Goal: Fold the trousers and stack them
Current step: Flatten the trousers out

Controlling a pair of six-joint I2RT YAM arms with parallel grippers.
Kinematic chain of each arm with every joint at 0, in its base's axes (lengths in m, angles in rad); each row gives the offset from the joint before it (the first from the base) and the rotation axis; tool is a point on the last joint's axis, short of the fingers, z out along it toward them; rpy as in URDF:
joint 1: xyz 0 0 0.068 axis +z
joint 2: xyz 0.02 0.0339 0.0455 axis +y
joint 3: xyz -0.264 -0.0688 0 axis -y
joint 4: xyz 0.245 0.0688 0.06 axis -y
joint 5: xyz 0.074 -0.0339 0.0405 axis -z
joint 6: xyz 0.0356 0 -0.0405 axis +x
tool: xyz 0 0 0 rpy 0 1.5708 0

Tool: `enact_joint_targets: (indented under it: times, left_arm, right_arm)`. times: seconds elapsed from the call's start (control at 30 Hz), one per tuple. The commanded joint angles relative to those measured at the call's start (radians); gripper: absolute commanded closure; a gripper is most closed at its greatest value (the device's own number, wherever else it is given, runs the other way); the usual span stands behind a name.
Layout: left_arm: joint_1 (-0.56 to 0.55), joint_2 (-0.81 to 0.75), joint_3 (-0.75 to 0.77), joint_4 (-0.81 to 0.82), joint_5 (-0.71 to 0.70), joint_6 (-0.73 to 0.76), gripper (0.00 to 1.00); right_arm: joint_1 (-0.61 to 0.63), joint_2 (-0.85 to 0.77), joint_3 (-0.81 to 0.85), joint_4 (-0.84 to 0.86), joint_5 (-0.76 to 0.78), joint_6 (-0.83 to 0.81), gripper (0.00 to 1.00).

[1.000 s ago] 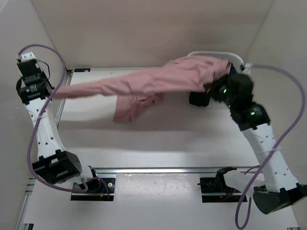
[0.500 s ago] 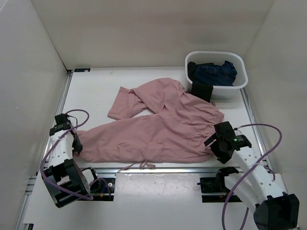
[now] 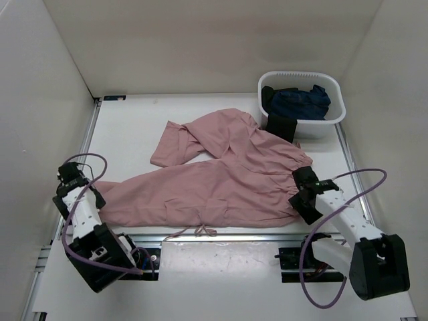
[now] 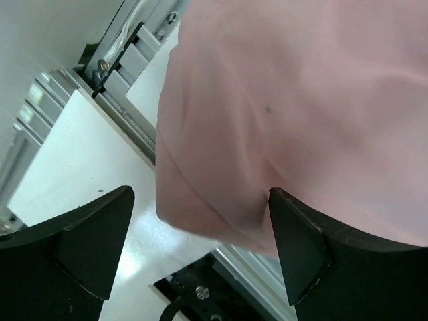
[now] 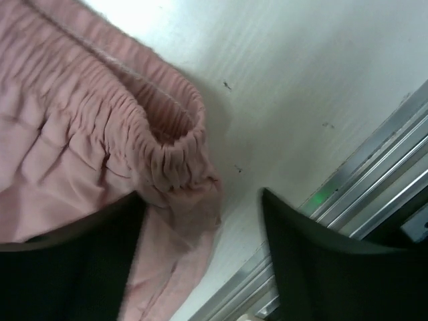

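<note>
The dusty-pink trousers (image 3: 221, 175) lie spread flat on the white table, waist to the right, one leg running left along the near edge, the other bent toward the back. Their thin drawstring (image 3: 198, 231) trails over the front rail. My left gripper (image 3: 90, 192) hovers at the near leg's hem. In its wrist view that gripper (image 4: 200, 244) is wide open, and the hem (image 4: 221, 200) lies loose between the fingers. My right gripper (image 3: 299, 199) stands at the waist's near corner. In its wrist view this gripper (image 5: 200, 264) is open, with the gathered waistband (image 5: 167, 154) lying free beside one finger.
A white basket (image 3: 336, 112) at the back right holds a dark navy garment (image 3: 299, 100), and a black cloth (image 3: 281, 126) hangs over its front wall. A metal rail (image 3: 254, 236) runs along the table's near edge. White walls enclose three sides.
The trousers were held stretched in the air between both grippers; now they lie on the table. Both grippers have opened and let go, and the left has drawn back leftward.
</note>
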Motion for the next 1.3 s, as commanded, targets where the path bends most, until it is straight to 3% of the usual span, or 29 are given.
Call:
enact_joint_targets:
  times: [0.0, 0.03, 0.07, 0.1, 0.23, 0.33, 0.37, 0.4, 0.43, 0.5, 0.6, 0.67, 0.73, 0.77, 0.87, 1.07, 1.13, 1.2, 1.23, 1.27]
  left_arm:
    - [0.086, 0.05, -0.026, 0.094, 0.027, -0.002, 0.07]
    - [0.097, 0.068, -0.039, 0.094, 0.046, -0.002, 0.07]
    - [0.097, 0.096, -0.039, 0.094, 0.061, -0.002, 0.05]
    - [0.097, 0.096, -0.039, 0.103, 0.074, -0.002, 0.05]
    - [0.097, 0.075, 0.019, 0.073, 0.109, -0.002, 0.05]
    - [0.097, 0.074, 0.093, 0.024, 0.14, -0.002, 0.05]
    - [0.097, 0.088, 0.114, 0.007, 0.149, -0.002, 0.05]
    - [0.097, 0.097, 0.142, -0.031, 0.164, -0.002, 0.05]
    - [0.088, 0.113, 0.174, -0.052, 0.217, -0.002, 0.02]
    - [0.048, 0.133, 0.312, -0.094, 0.267, -0.002, 0.0]
    - [-0.1, 0.215, 0.522, -0.157, 0.373, -0.002, 0.0]
    - [-0.293, 0.326, 0.639, -0.193, 0.364, -0.002, 0.0]
    - [-0.424, 0.401, 0.685, -0.193, 0.364, -0.002, 0.0]
    - [-0.544, 0.477, 0.697, -0.193, 0.364, -0.002, 0.0]
    - [-0.71, 0.664, 0.737, -0.17, 0.324, -0.002, 0.0]
    - [-0.831, 0.889, 0.799, -0.101, 0.295, -0.002, 0.0]
    - [-0.846, 0.915, 0.79, -0.079, 0.289, -0.002, 0.0]
    - [-0.857, 0.929, 0.776, -0.059, 0.279, -0.002, 0.02]
    - [-0.857, 0.929, 0.744, -0.043, 0.279, -0.002, 0.09]
    - [-0.857, 0.929, 0.73, -0.043, 0.279, -0.002, 0.28]
  right_arm:
    - [-0.031, 0.049, -0.016, 0.045, -0.018, 0.019, 0.35]
    - [-0.045, 0.049, -0.016, 0.054, -0.018, 0.019, 0.48]
    - [-0.091, 0.04, -0.007, 0.039, -0.006, 0.019, 0.85]
    - [-0.12, 0.027, 0.008, 0.012, 0.011, 0.019, 0.99]
    - [-0.29, -0.15, 0.132, -0.284, 0.199, 0.04, 1.0]
    - [-0.398, -0.235, 0.212, -0.373, 0.296, 0.007, 1.0]
    - [-0.412, -0.235, 0.222, -0.374, 0.31, -0.009, 0.97]
    - [-0.412, -0.235, 0.231, -0.374, 0.298, -0.038, 0.61]
    - [-0.412, -0.214, 0.231, -0.362, 0.275, -0.061, 0.38]
    - [-0.412, -0.177, 0.243, -0.315, 0.237, -0.096, 0.15]
    - [-0.412, -0.146, 0.294, -0.277, 0.236, -0.118, 0.14]
    - [-0.412, -0.131, 0.363, -0.24, 0.25, -0.145, 0.14]
    - [-0.412, -0.097, 0.416, -0.191, 0.25, -0.206, 0.15]
    - [-0.412, -0.086, 0.447, -0.155, 0.234, -0.236, 0.15]
    - [-0.412, -0.001, 0.479, 0.013, 0.143, -0.305, 0.15]
    - [-0.421, 0.298, 0.525, 0.044, 0.057, -0.294, 0.14]
    - [-0.43, 0.331, 0.48, 0.065, 0.03, -0.274, 0.14]
    - [-0.43, 0.349, 0.403, 0.099, -0.015, -0.238, 0.2]
    - [-0.43, 0.349, 0.377, 0.129, -0.027, -0.225, 0.26]
    - [-0.43, 0.349, 0.354, 0.14, -0.036, -0.212, 0.33]
